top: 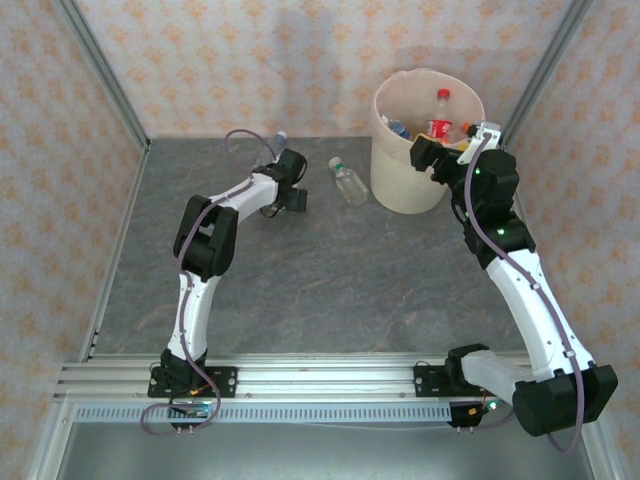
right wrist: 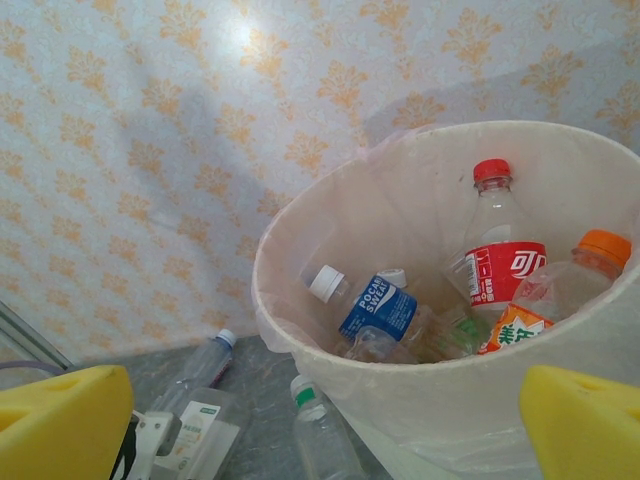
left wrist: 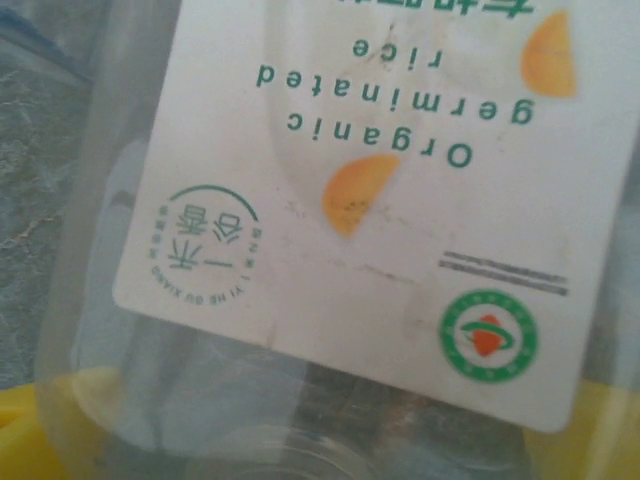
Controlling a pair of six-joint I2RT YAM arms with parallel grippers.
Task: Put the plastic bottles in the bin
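seen from above, the bin (top: pixel 398 195) stands at about 1 o'clock on the grey table (top: pixel 330 290), close to the far wall. it is lined with a thin plastic bag and it holds several of the plastic bottles. a red-label bottle (top: pixel 441 118) with a red cap stands upright. an orange-cap bottle (right wrist: pixel 575 275) is at 3 o'clock from it, and a blue-label bottle (right wrist: pixel 378 310) with a white cap lies tilted at 9 o'clock from it.

the right gripper (top: pixel 440 152) hovers at about the 4 o'clock side of the bin's rim. in the right wrist view its two yellow fingers (right wrist: pixel 65 425) stand wide apart with nothing between them, so it is open and empty.

the left gripper (top: pixel 288 168) is low at about 11 o'clock on the table, well apart from the bin. in the left wrist view its yellow fingertips (left wrist: pixel 25 435) sit at both lower corners, spread wide. a white-label bottle (left wrist: pixel 380 190) lies between them, very close to the camera, and its label reads "organic germinated rice". the jaws are open around it; i cannot tell if the fingers touch it.

one loose bottle (top: pixel 348 181), clear with some green at its neck, lies on the table between the left gripper and the bin, near the bin's wall at its 9 o'clock.
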